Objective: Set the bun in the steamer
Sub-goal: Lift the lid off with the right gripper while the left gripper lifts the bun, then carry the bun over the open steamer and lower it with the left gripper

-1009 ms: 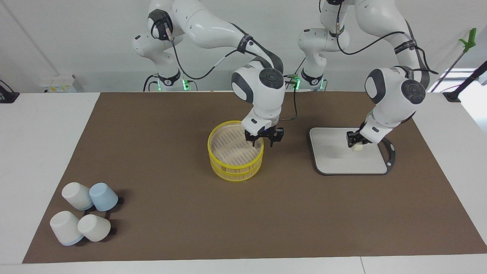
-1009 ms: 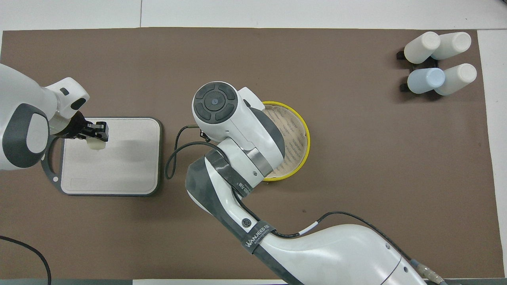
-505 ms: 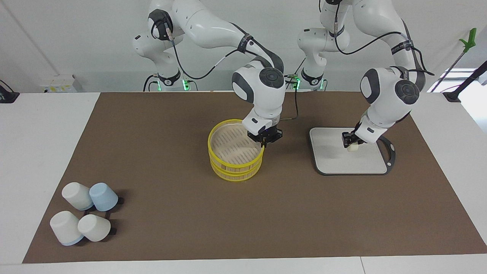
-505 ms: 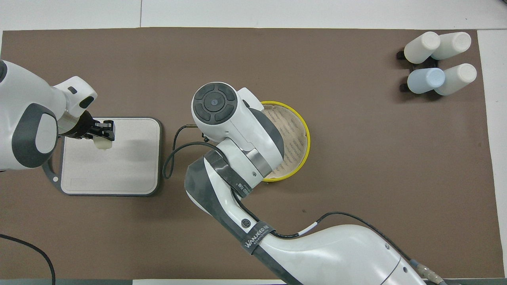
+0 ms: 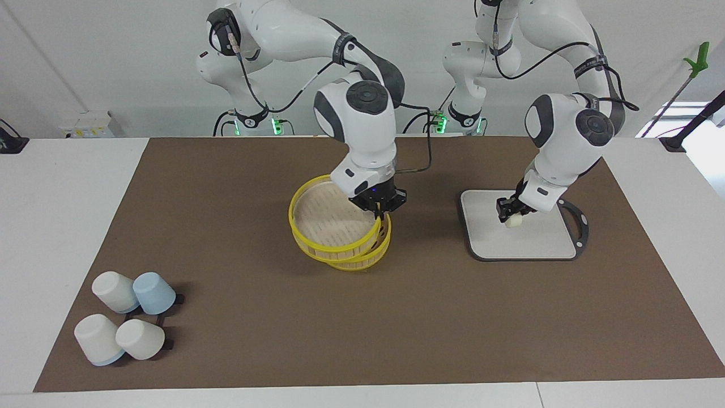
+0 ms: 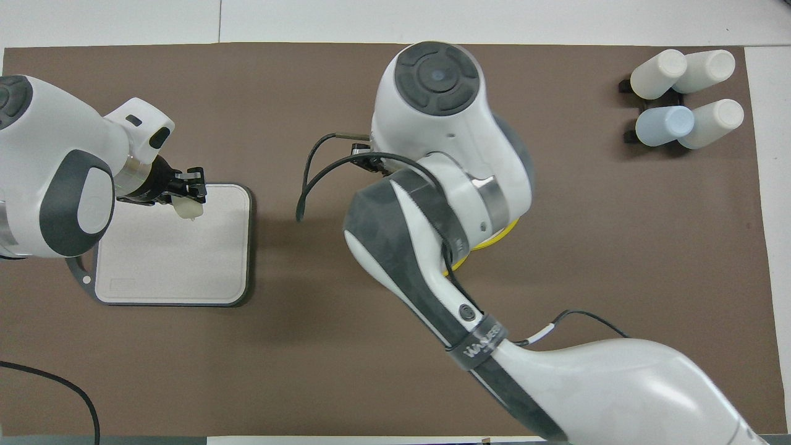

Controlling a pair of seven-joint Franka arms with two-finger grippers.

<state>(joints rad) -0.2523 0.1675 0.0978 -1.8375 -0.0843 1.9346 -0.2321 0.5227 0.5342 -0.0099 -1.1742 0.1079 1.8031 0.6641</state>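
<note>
Your left gripper (image 5: 508,216), at middle right, grips the bun (image 5: 514,221); you must yet drop it in the steamer (image 5: 334,250).

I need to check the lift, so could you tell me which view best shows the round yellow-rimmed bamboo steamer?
The facing view: the steamer's upper tier tilts off the lower in the right gripper. In the overhead view the right arm hides all but a yellow rim sliver.

The steamer (image 5: 340,235) is yellow-rimmed with pale slats, the bun (image 5: 514,221) cream-white, the board (image 5: 524,241) pale grey with a dark rim.
</note>
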